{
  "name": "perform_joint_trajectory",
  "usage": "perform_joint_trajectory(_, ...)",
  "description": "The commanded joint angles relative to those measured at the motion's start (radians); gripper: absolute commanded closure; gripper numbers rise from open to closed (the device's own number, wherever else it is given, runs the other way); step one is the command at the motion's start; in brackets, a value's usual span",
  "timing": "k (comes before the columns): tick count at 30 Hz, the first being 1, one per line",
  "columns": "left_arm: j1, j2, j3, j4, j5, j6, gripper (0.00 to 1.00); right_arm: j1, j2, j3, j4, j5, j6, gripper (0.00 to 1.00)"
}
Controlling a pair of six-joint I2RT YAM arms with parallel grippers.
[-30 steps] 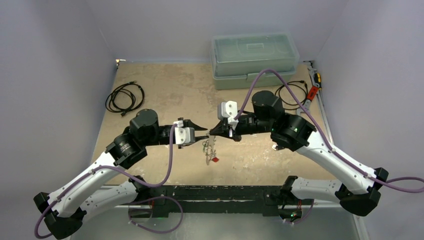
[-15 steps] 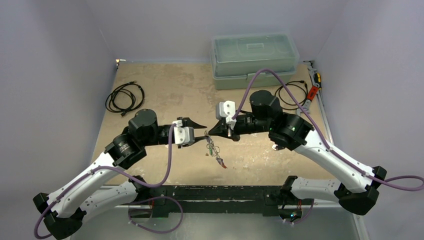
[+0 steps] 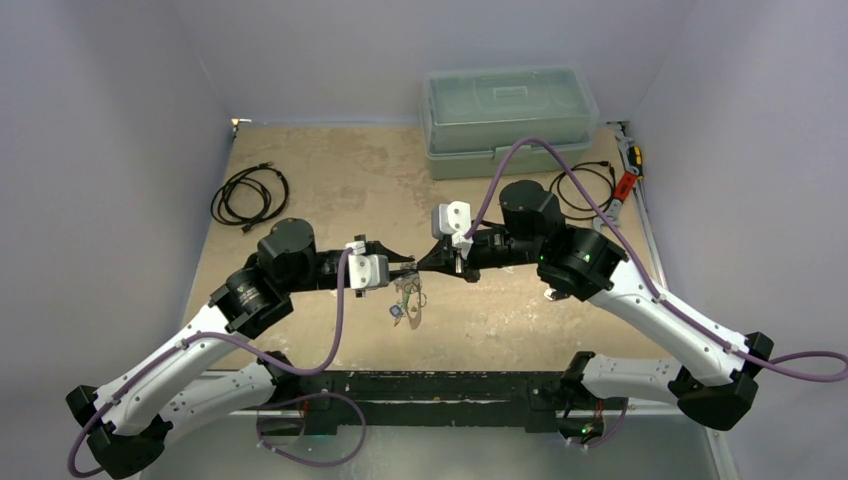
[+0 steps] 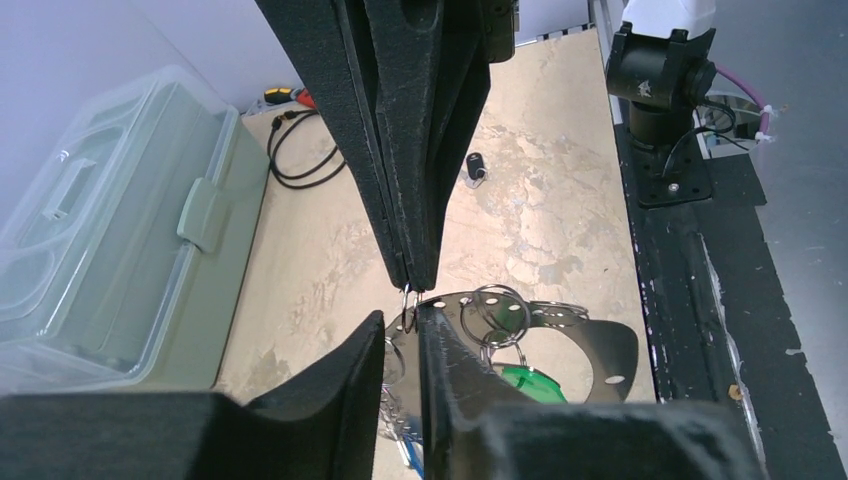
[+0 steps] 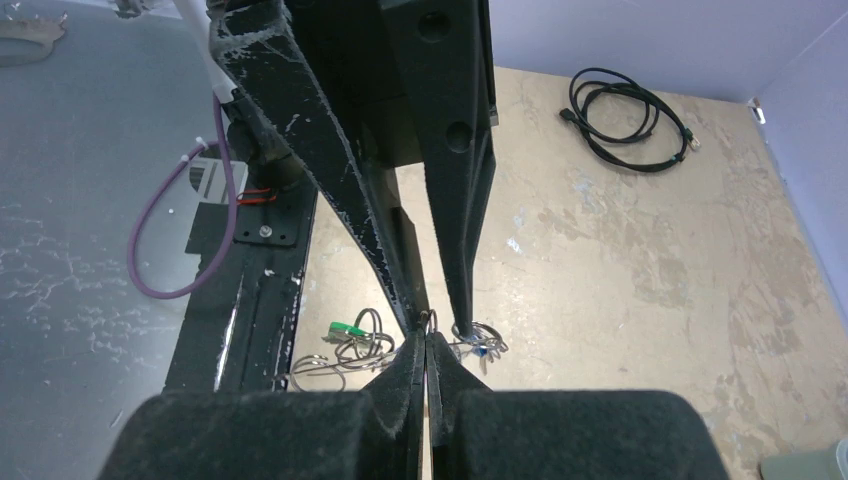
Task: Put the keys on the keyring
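Note:
Both grippers meet tip to tip above the table's middle. My right gripper (image 3: 424, 264) (image 5: 427, 340) is shut on a small split ring (image 4: 408, 303) at the top of the key bunch (image 3: 405, 298). My left gripper (image 3: 407, 266) (image 4: 402, 332) has its jaws a little apart around that ring. One left fingertip (image 5: 464, 322) pokes into another ring. Below hang more rings, a green tag (image 4: 528, 381) (image 5: 347, 328), a blue tag (image 3: 397, 311), and a grey curved metal band with holes (image 4: 600, 340), seemingly the keyring. No red tag shows.
A clear lidded plastic box (image 3: 510, 115) stands at the back. Coiled black cables lie at left (image 3: 250, 195) and right (image 3: 580, 188). Orange-handled tools (image 3: 628, 180) lie by the right wall. A small black fob (image 4: 477, 165) lies on the table. The dark base rail (image 3: 440, 388) runs along the near edge.
The hanging bunch has swung from right to left; the red tag is out of sight and the blue tag shows. My left jaws have narrowed. My right gripper stayed in place.

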Motion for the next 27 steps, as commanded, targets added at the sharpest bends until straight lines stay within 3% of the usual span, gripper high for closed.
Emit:
perform_joint_trajectory(1, -0.004, -0.003, 0.029, 0.043, -0.004, 0.014, 0.89, 0.004, -0.006, 0.003, 0.049, -0.048, -0.004, 1.00)
perform_joint_trajectory(3, -0.005, -0.004, 0.025, 0.049, -0.001, 0.015, 1.00, 0.004, -0.004, 0.003, 0.049, -0.055, -0.004, 1.00)
perform_joint_trajectory(8, -0.004, -0.032, -0.020, 0.119, -0.035, -0.014, 1.00, 0.004, -0.005, -0.004, 0.064, -0.056, -0.002, 1.00)
perform_joint_trajectory(12, -0.005, -0.082, -0.093, 0.266, -0.060, -0.080, 1.00, 0.004, -0.034, -0.018, 0.110, -0.016, 0.049, 0.56)
perform_joint_trajectory(15, -0.004, -0.109, -0.149, 0.369, -0.060, -0.145, 1.00, 0.003, -0.087, -0.048, 0.134, 0.050, 0.046, 0.43)
perform_joint_trajectory(19, -0.004, -0.150, -0.226, 0.493, -0.059, -0.217, 1.00, 0.002, -0.147, -0.074, 0.143, 0.075, 0.036, 0.43)
perform_joint_trajectory(24, -0.004, -0.176, -0.269, 0.571, -0.030, -0.252, 1.00, 0.001, -0.163, -0.075, 0.131, 0.064, 0.031, 0.56)
perform_joint_trajectory(27, -0.004, -0.181, -0.280, 0.606, -0.014, -0.278, 1.00, 0.001, -0.152, -0.065, 0.122, 0.038, 0.034, 0.57)
